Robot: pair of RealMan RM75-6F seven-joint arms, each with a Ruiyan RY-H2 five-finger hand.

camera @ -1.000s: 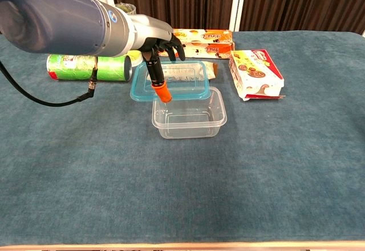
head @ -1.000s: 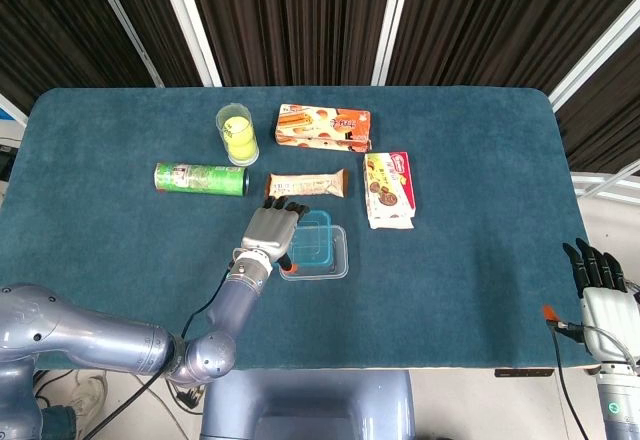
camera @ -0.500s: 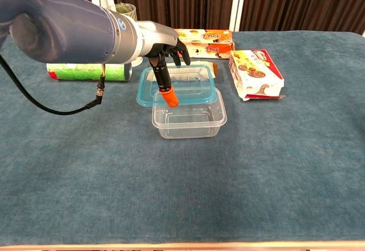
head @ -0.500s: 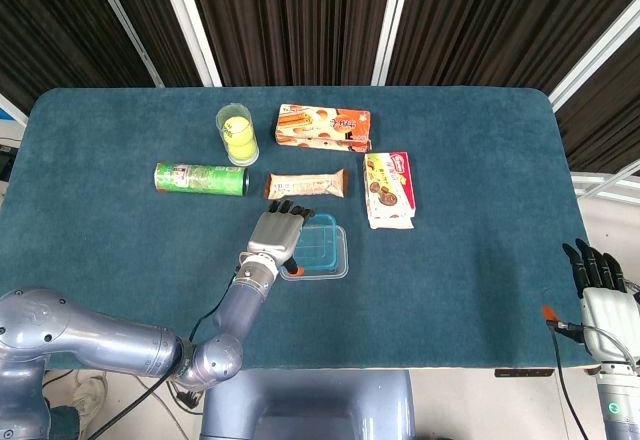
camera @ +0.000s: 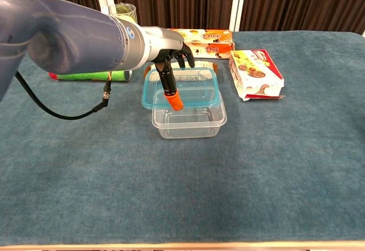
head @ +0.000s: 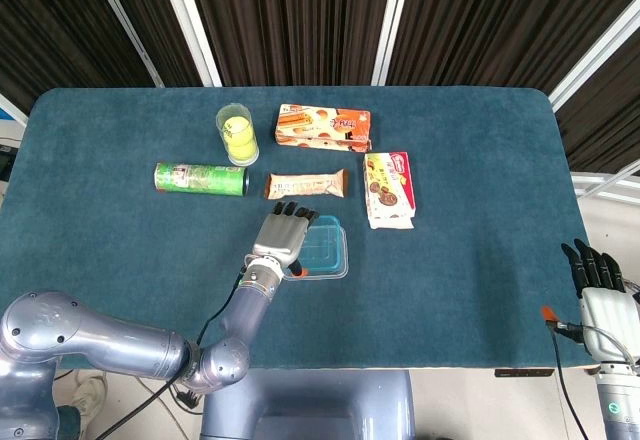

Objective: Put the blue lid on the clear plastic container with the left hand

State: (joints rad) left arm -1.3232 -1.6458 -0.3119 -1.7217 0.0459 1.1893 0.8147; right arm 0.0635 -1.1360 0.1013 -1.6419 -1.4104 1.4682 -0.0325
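Left hand point(camera: 171, 63) reaches forward, pinching the blue lid point(camera: 188, 91) — both the chest and head views show the clear plastic container point(camera: 191, 120) below it.

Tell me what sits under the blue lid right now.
The clear container lies partly under the blue lid, which the left hand holds over its far half. Its near half shows empty; its far rim is covered.

The left hand point(camera: 170, 57) is reaching forward, fingers curled in a grip; the right hand point(head: 597, 278) is resting upright, fingers extended.
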